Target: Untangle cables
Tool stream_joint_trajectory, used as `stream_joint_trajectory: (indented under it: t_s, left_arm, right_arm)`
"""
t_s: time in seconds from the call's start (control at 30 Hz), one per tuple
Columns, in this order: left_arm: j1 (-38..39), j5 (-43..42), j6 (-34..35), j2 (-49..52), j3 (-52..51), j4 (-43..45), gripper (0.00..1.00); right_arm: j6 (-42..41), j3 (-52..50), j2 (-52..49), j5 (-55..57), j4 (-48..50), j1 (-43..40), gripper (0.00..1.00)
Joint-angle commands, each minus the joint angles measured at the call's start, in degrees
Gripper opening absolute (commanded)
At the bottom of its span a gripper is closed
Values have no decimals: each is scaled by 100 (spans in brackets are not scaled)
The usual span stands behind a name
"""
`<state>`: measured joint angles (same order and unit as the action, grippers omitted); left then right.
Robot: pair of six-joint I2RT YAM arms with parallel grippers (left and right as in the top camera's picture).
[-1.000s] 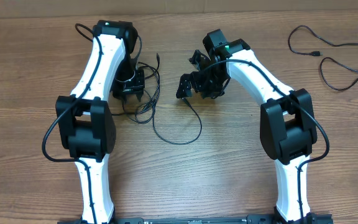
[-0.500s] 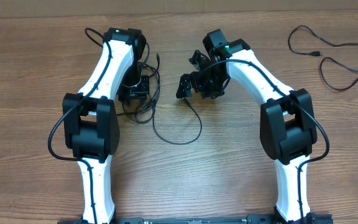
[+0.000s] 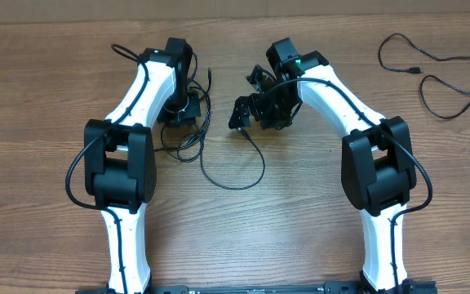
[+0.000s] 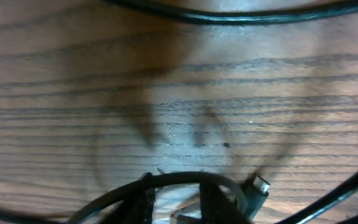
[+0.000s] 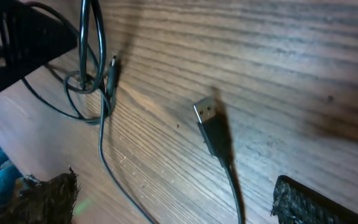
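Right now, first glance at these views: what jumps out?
The tangle of thin black cables sits in the upper middle of the overhead view, with the left claw pressed down into it. Just to its right, the right claw hangs wide open over a silver-tipped plug. A lone cable lies by itself in the far upper right corner.

Black cables looped low over the wooden table; a small silver-tipped plug lay just beside the loop.
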<state>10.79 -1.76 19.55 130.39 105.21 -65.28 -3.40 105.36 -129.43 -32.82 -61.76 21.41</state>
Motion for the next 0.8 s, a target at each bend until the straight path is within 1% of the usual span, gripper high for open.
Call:
stream_joint_trajectory:
  t_s: [0.0, 0.07, 0.1, 0.17, 0.2, 0.27, 0.4, 0.47, 0.5, 0.53, 0.57, 0.6, 0.67, 0.77]
  left_arm:
    - [28, -1003, -374, 24, -133, -28, 18]
    - [42, -1580, -664, 24, -133, -131, 16]
    - [50, -2065, -935, 24, -133, -245, 17]
    - [72, -2505, -1246, 24, -133, -393, 17]
    - [87, -2730, -1469, 24, -133, -520, 17]
    - [87, -3010, -1864, 24, -133, -732, 18]
    - [92, -3272, -2214, 24, -122, -916, 20]
    - [85, -2981, -2245, 20, 13, -949, 19]
    - [63, -2723, -2098, 20, 234, -981, 21]
    - [59, -2542, -1919, 20, 435, -1010, 24]
    - [79, -2428, -1766, 20, 599, -1043, 30]
    - [151, -2347, -1707, 20, 673, -1060, 33]
    - [358, -1945, -1565, 20, 684, -1056, 34]
    - [654, -669, -850, 11, 745, -901, 35]
  right_arm:
    - [-4, -31, 105, -85, -271, 4, 100]
    - [-4, -31, 105, -70, -387, 4, 100]
    - [-7, -31, 105, -72, -363, -2, 100]
    - [-57, -31, 105, -70, -372, -42, 100]
    - [-216, -31, 105, -70, -374, -96, 100]
    - [-614, -31, 105, -140, -348, -308, 100]
    - [-614, -31, 105, -920, -446, -820, 100]
    - [-516, -31, 105, -1099, -566, -1049, 100]
    - [-516, -31, 105, -1084, -625, -1158, 100]
    - [-516, -31, 105, -1080, -649, -1207, 100]
    - [-516, -31, 105, -1080, -651, -1228, 100]
    - [-516, -31, 105, -1080, -651, -1226, 100]
    - [-514, -31, 105, -1075, -647, -1211, 100]
    - [-514, -31, 105, -933, -632, -1161, 100]
